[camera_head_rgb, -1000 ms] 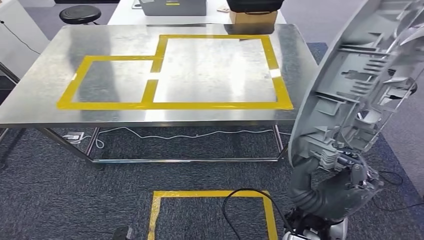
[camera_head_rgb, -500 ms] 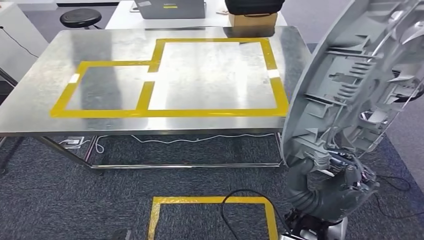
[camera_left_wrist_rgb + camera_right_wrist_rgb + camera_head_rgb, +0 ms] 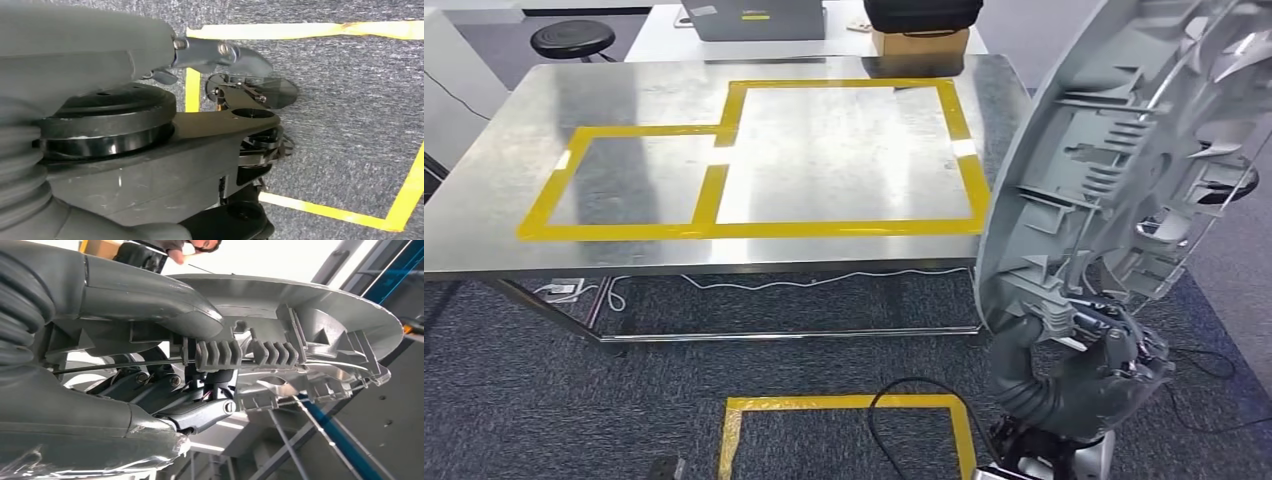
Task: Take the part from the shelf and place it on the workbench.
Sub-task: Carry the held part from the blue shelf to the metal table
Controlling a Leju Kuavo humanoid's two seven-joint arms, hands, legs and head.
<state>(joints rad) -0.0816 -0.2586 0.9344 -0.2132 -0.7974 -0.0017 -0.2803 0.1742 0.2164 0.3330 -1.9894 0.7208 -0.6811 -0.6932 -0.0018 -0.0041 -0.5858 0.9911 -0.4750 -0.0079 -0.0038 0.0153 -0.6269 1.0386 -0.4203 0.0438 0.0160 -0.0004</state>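
Now the right hand has its fingers clamped on the lower edge of the big grey part, holding it upright just off the desk's right end. Beside the desk's yellow tape outline, the part hides the front right corner. Left hand hangs over the carpet, fingers curled in on nothing.

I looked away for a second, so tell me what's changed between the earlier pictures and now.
The whole head view has shifted, so the camera moved, not the things: the steel table sits a little further left. The right hand grips the big grey plastic part at its lower edge, as before. Nothing was let go, and the part is not on the table.
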